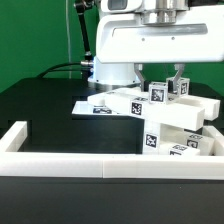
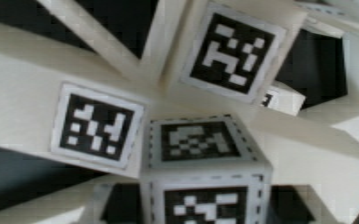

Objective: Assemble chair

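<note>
Gripper (image 1: 166, 88) closed on chair part (image 1: 168, 93) atop pile.

The arm (image 1: 135, 45) hangs over the table from above, wrist pointing straight down. The gripper (image 1: 163, 84) sits low, fingers (image 1: 180, 82) vertical and drawn close together, shut on a chair part (image 1: 160, 93). In the wrist view the dark fingertips show at the bottom, either side of the part.
</note>
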